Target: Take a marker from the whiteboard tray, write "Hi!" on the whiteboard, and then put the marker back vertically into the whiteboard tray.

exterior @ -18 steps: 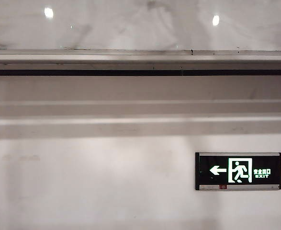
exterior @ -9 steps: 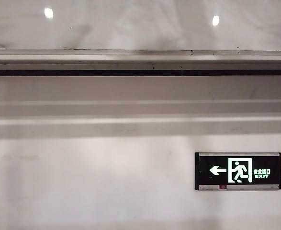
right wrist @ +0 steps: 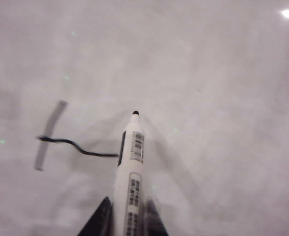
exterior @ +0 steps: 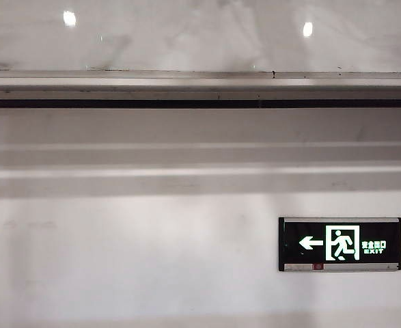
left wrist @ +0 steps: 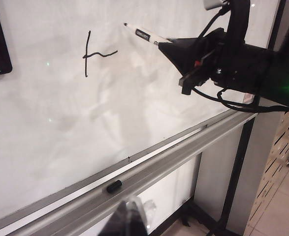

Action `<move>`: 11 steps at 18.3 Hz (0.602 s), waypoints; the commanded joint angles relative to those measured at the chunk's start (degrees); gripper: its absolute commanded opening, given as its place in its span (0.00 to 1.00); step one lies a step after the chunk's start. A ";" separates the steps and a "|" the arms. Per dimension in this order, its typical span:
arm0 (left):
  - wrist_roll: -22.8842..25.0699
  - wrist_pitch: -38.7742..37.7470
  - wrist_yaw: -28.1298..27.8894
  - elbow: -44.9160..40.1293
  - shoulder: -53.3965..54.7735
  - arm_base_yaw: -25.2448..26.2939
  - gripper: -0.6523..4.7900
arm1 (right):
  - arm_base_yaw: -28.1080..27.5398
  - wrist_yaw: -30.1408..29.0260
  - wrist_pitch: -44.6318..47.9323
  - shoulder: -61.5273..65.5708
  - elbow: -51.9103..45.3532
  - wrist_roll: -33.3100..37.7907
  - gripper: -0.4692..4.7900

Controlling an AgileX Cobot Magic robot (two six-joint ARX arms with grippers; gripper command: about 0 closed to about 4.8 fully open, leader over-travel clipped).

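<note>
Up on the glossy white whiteboard [left wrist: 60, 123], your right gripper [left wrist: 176, 46] clamps the slim white-barrelled marker [left wrist: 146, 35], tip aimed boardward beside the half-drawn H; left gripper [left wrist: 127, 221] low near the grey metal tray [left wrist: 183, 147], shut on nothing.

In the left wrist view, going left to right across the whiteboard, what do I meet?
Black strokes already written → the marker, tip toward the whiteboard → the right gripper shut on it, up near the board. The left gripper sits low near the whiteboard tray, where a black cap lies.
</note>
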 commanded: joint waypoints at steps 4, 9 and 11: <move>-0.17 0.33 0.17 0.28 -0.09 -0.04 0.11 | -0.59 -1.66 0.96 1.57 0.20 -0.09 0.09; -0.17 0.35 0.13 0.28 -0.09 -0.04 0.11 | -0.59 -0.79 -3.23 1.62 0.20 -0.07 0.09; -0.17 0.33 0.13 0.28 -0.09 -0.04 0.11 | -0.59 -0.81 -6.19 1.62 0.20 0.11 0.09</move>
